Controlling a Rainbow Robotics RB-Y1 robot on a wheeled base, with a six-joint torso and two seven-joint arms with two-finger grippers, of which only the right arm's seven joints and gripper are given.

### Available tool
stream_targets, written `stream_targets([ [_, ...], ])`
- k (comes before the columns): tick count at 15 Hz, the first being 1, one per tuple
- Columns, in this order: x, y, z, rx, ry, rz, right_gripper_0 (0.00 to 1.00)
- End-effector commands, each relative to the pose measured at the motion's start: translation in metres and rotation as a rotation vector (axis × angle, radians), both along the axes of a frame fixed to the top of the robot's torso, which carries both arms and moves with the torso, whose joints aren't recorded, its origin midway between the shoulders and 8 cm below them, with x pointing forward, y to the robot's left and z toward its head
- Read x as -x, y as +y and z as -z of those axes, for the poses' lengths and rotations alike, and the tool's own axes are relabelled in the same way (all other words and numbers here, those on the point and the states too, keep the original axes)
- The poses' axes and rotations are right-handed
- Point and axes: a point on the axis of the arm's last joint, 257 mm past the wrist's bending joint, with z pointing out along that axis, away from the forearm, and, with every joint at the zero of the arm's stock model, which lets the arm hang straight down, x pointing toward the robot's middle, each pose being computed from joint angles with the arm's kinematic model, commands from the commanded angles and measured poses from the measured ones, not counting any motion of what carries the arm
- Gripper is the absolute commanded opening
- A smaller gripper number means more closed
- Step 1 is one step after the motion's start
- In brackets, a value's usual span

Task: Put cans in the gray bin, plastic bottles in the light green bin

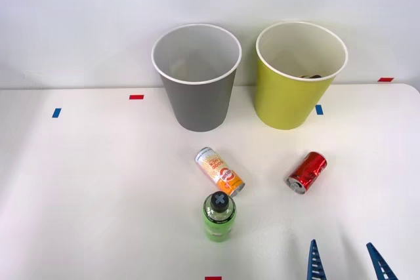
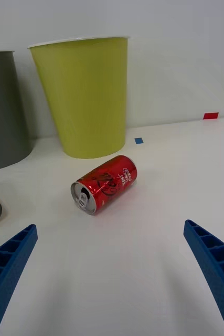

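Red can (image 1: 306,172) lies on its side at lower right of the front view, silver end toward me. My pincer (image 1: 344,261) hangs spread wide just below it, empty. Next I should advance, clamp it, then carry it to the gray bin (image 1: 197,78), upper centre.

Laboratory test station: bare white table (image 1: 98,181) against a plain white wall (image 1: 79,18), with red and blue tape markers (image 1: 136,97) marking positions.
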Motion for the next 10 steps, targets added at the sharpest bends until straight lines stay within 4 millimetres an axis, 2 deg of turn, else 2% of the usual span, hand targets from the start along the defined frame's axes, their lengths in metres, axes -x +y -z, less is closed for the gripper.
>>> stream_targets([
  [1, 0.0, 0.0, 0.0, 0.0, 0.0, 0.0, 0.97],
  [10, 0.0, 0.0, 0.0, 0.0, 0.0, 0.0, 0.97],
])
